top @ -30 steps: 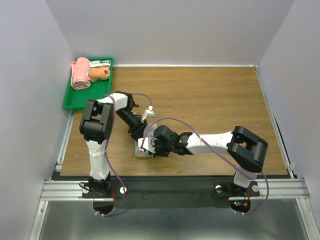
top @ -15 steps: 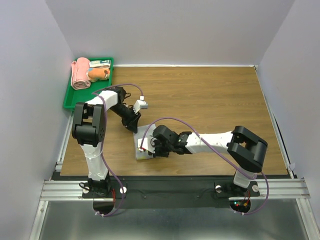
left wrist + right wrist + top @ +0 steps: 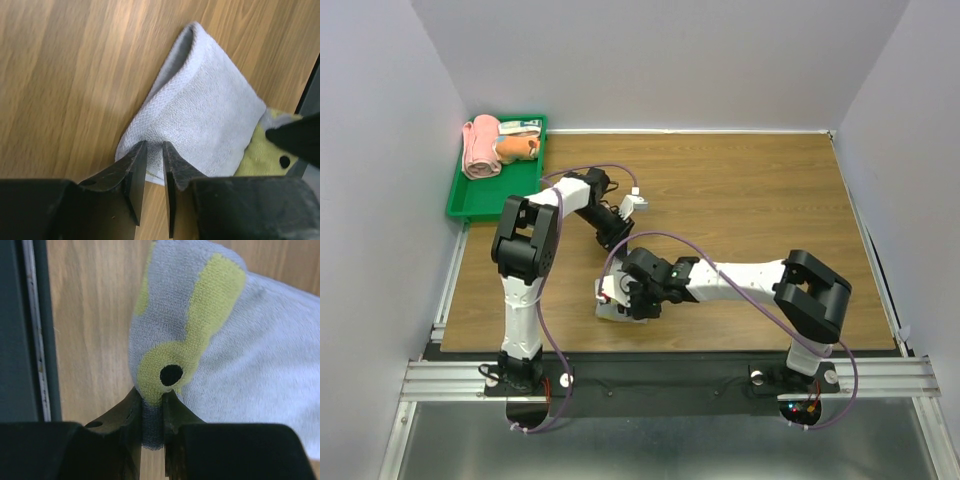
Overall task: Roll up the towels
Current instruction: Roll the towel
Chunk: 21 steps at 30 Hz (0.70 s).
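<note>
The yellow-green towel [image 3: 610, 304] with its grey part lies bunched on the wooden table near the front. In the left wrist view the towel [image 3: 200, 115] shows a raised grey fold. My right gripper [image 3: 628, 302] is shut on a fold of the towel [image 3: 250, 365]; grey cloth fills the gap in my right gripper [image 3: 152, 399]. My left gripper [image 3: 618, 240] hovers just behind the towel. Its jaws stand a narrow gap apart in the left wrist view [image 3: 152, 146], with nothing between them. The orange towel [image 3: 516, 148] lies in the green tray [image 3: 470, 205].
A pink towel roll [image 3: 480, 147] lies beside the orange towel in the tray at the back left corner. Metal rails [image 3: 670, 375] run along the table's near edge, close to the towel. White walls enclose the table on three sides.
My left gripper drew back from the towel, swung left, then came right to just behind it, its jaws narrowing. The right gripper kept its hold; the towel bunched tighter.
</note>
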Each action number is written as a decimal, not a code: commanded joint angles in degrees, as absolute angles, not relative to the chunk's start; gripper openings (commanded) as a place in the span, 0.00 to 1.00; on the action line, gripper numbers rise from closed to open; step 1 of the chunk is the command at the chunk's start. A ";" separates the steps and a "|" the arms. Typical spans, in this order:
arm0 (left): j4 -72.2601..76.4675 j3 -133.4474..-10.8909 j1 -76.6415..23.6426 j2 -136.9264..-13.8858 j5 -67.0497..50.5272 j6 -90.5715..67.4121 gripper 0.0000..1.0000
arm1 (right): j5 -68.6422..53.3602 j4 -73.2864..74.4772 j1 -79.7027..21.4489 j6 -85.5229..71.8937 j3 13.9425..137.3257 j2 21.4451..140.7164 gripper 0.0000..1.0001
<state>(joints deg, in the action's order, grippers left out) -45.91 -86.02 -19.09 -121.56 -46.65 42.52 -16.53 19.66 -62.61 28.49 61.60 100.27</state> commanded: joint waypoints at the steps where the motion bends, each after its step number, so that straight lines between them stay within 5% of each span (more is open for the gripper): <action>1: -39.29 -86.66 -19.51 -124.63 -43.51 41.92 0.31 | -28.99 28.39 -62.14 24.44 64.77 105.99 0.01; 10: -39.29 -82.44 -17.23 -120.24 -42.80 43.24 0.30 | -43.05 29.71 -52.84 21.80 64.60 111.18 0.01; 13: -38.32 -81.30 -16.35 -117.69 -46.30 43.24 0.43 | -46.65 30.41 -51.16 20.39 65.30 112.67 0.01; 21: -31.38 -78.22 -12.48 -106.18 -51.68 40.52 0.54 | -53.26 31.99 -48.69 19.25 66.44 118.65 0.01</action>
